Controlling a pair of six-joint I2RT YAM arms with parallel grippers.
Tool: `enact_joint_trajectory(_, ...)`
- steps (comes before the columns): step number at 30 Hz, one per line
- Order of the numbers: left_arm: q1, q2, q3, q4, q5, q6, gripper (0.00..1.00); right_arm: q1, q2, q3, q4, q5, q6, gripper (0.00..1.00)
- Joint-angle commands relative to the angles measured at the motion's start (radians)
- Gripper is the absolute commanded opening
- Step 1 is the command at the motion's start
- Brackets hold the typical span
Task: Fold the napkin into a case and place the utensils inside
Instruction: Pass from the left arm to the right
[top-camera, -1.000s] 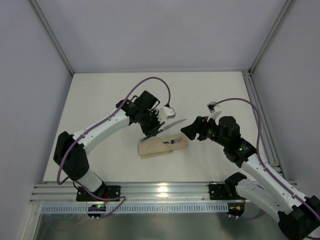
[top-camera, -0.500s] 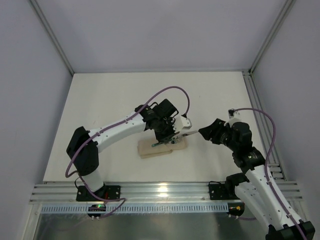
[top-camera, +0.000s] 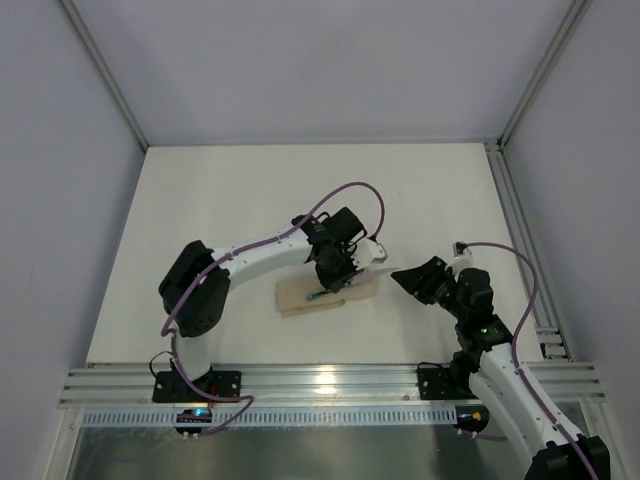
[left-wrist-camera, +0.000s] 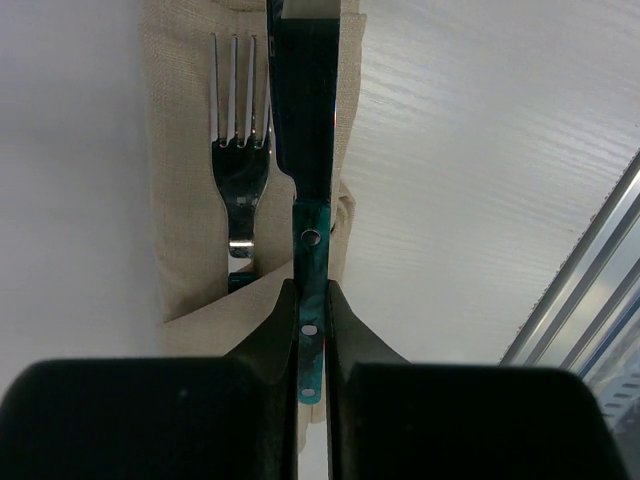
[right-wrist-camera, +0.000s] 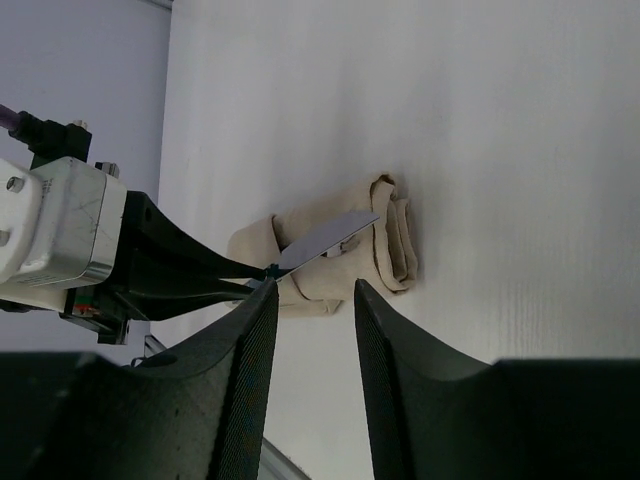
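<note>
The napkin (top-camera: 300, 297) lies folded into a long beige case (left-wrist-camera: 185, 180) in the middle of the table. A fork (left-wrist-camera: 240, 150) rests on it, tines bare, its handle tucked under a diagonal fold. My left gripper (left-wrist-camera: 311, 287) is shut on the knife (left-wrist-camera: 306, 120) by its teal handle. The blade hangs over the right side of the case, pointing along it. My right gripper (right-wrist-camera: 312, 300) stands open and empty to the right of the case (right-wrist-camera: 395, 235), apart from it. From there I see the blade (right-wrist-camera: 330, 238) slanting above the cloth.
The white table (top-camera: 220, 200) stretches back to grey walls. An aluminium rail (top-camera: 320, 380) runs along the near edge, and another rail (top-camera: 520, 230) lines the right side. The left arm (top-camera: 250, 260) arches over the table left of the case.
My left gripper carried the knife right and down until it hangs over the case. My right arm drew back from the case, and its jaws narrowed.
</note>
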Motion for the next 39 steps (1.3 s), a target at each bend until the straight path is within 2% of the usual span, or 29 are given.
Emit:
enact_joint_trajectory(1, -0.005, -0.005, 0.041, 0.043, -0.021, -0.020, 0.00, -0.004, 0.000, -0.001, 0.067, -0.002, 0.013, 0.40)
enact_joint_trajectory(6, -0.005, -0.033, 0.027, 0.043, -0.007, 0.007, 0.00, -0.002, 0.060, 0.034, 0.051, -0.008, -0.040, 0.41)
enact_joint_trajectory(13, -0.014, -0.024, 0.025, 0.031, 0.018, 0.012, 0.00, -0.004, 0.192, -0.016, 0.289, -0.042, 0.042, 0.41)
enact_joint_trajectory(22, -0.017, -0.010, 0.045, 0.033, 0.027, 0.012, 0.00, -0.004, 0.243, -0.012, 0.324, -0.042, 0.043, 0.29)
enact_joint_trajectory(36, -0.019, -0.031, 0.042, 0.036, 0.073, 0.001, 0.00, -0.002, 0.344, -0.019, 0.415, -0.019, 0.066, 0.30)
enact_joint_trajectory(39, -0.020, -0.027, 0.042, 0.031, 0.068, 0.010, 0.00, -0.002, 0.356, -0.018, 0.444, -0.017, 0.071, 0.26)
